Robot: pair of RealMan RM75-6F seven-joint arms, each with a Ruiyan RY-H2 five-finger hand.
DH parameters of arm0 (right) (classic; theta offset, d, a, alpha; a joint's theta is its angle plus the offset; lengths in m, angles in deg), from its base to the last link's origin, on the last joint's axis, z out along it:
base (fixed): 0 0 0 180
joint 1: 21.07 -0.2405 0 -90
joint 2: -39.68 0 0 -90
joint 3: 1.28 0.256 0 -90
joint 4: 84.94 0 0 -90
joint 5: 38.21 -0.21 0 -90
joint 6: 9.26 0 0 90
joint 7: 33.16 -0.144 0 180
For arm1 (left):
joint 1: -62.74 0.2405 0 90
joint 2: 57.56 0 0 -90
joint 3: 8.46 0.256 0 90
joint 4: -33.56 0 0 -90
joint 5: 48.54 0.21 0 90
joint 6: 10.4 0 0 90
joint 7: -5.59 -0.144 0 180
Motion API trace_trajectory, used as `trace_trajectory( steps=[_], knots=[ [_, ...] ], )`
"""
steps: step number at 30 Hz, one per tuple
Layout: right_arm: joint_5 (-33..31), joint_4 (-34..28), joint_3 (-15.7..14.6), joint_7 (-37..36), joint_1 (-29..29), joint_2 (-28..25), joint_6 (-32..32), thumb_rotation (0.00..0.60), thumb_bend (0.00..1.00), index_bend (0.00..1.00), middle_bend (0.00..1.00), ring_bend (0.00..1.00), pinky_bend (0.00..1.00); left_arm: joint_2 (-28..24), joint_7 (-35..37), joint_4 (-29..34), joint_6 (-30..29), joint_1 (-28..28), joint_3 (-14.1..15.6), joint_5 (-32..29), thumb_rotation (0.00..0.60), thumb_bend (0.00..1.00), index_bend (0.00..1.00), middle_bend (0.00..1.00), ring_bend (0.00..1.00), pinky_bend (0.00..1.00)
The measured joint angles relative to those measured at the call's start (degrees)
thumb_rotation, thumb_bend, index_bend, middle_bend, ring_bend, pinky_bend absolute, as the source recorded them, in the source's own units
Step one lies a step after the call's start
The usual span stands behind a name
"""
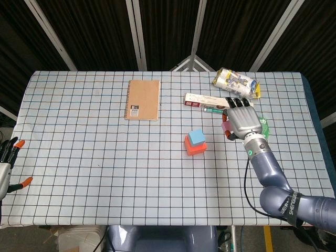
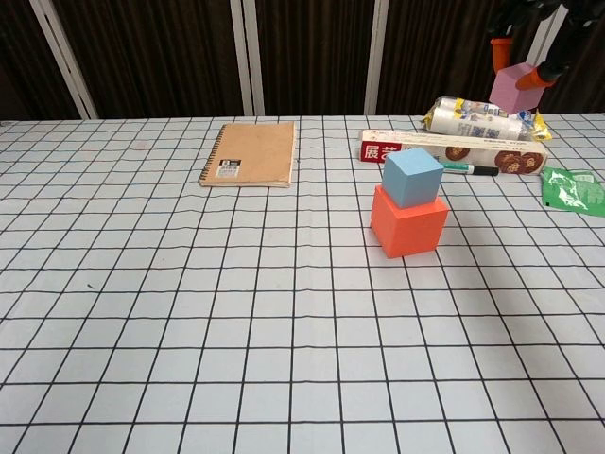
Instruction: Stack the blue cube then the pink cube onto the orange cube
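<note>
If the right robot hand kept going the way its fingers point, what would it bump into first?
Probably the long red-and-white box. In the head view the right robot hand, holding the pink cube, points up-table toward it. But the hand is raised, so it might pass over.

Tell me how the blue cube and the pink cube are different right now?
The blue cube sits on top of the orange cube, while the pink cube is up in the air, held by the right hand. The blue cube rests flat; the pink cube is tilted in the fingers. The blue cube is near the table's middle; the pink cube hangs further right, above bare table. Both are plain single-coloured cubes.
</note>
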Motion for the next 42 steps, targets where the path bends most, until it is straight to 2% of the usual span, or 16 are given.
trace_trajectory(
  steps=[7,12,18,31,42],
  knots=[
    [-12.69,-0.85,1.25,4.64,-5.53,3.44,-2.89,0.600,0.47,0.49,0.00,0.00,0.00,-0.28,1.45,-0.43,-1.24,0.47,0.10,0.87,0.600,0.11,0.05,0.00,0.00,0.00],
    [-17.51,1.27,2.61,6.72,-8.65,7.83,-3.48,0.600,0.47,0.49,0.00,0.00,0.00,-0.28,1.59,-0.49,-1.24,0.39,0.21,1.26,0.600,0.11,0.05,0.00,0.00,0.00],
    [-18.73,4.50,3.98,7.72,-10.19,11.72,-4.20,0.600,0.47,0.49,0.00,0.00,0.00,-0.25,1.69,-0.81,-0.58,0.15,0.14,0.90,0.600,0.11,0.05,0.00,0.00,0.00],
    [-19.22,5.83,5.50,8.24,-10.38,13.57,-4.80,0.600,0.48,0.49,0.00,0.00,0.00,-0.40,2.07,-0.73,-0.76,0.24,0.14,0.89,0.600,0.11,0.05,0.00,0.00,0.00],
    [-17.58,7.14,5.17,7.78,-8.81,14.50,-3.00,0.600,0.48,0.49,0.00,0.00,0.00,-0.51,2.48,-0.84,-0.94,0.32,0.07,0.86,0.600,0.11,0.05,0.00,0.00,0.00]
  ],
)
